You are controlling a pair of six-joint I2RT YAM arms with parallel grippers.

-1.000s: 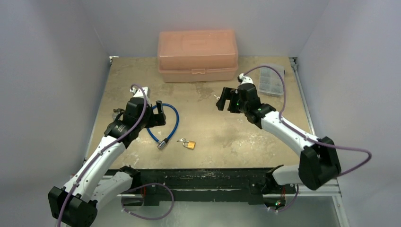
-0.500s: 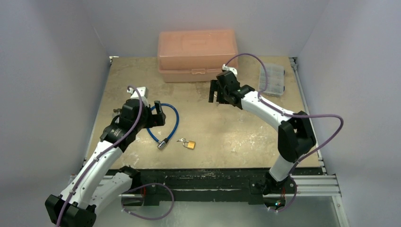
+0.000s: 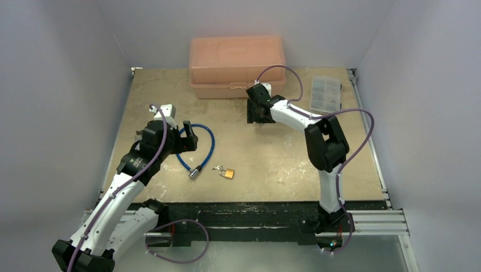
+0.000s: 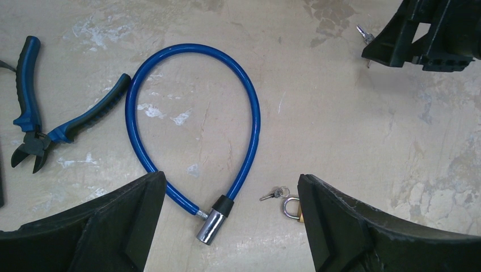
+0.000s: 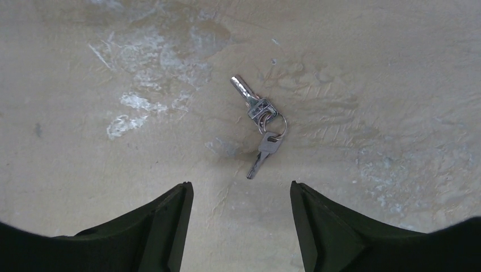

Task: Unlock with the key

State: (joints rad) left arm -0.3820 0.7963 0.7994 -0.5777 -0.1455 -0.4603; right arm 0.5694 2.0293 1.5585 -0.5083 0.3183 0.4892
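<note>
A: Start with the big things. What was on the worktop [image 3: 295, 158]?

B: A salmon plastic box [image 3: 236, 67] stood closed at the far edge, so I'll place everything from that. A clear organiser [image 3: 325, 93] lay just to its right.

A: And the arms?

B: The left tool [image 4: 231, 181] hung in front of the box and off to its left, jaws spread wide and gripping nothing. It looked down on the blue cable lock [image 4: 193, 113], so I'd guess it was waiting to steady a lock. The right tool [image 5: 239, 192] pointed down at a slant, close in front of the box's right half. Its jaws were apart with a small key ring just beyond their tips, and it held nothing.

A: Why that pose?

B: Probably to straddle what lay beneath it and pinch from above. Thin metal lying flat leaves little to catch.

A: What about the smaller things?

B: Blue-handled pliers [image 4: 34, 130] lay further to the box's left than the cable. The brass padlock [image 4: 291, 207] lay well in front of the box, toward the near edge. Some tiny spare keys [image 4: 274, 194] were touching its shackle or just beside it; I couldn't tell which.

A: And the task's thing?

B: The key [image 5: 262, 110], two silver blades on one small ring, lay flat just in front of the box. It was below the right tool, untouched and not yet between the jaws.
</note>
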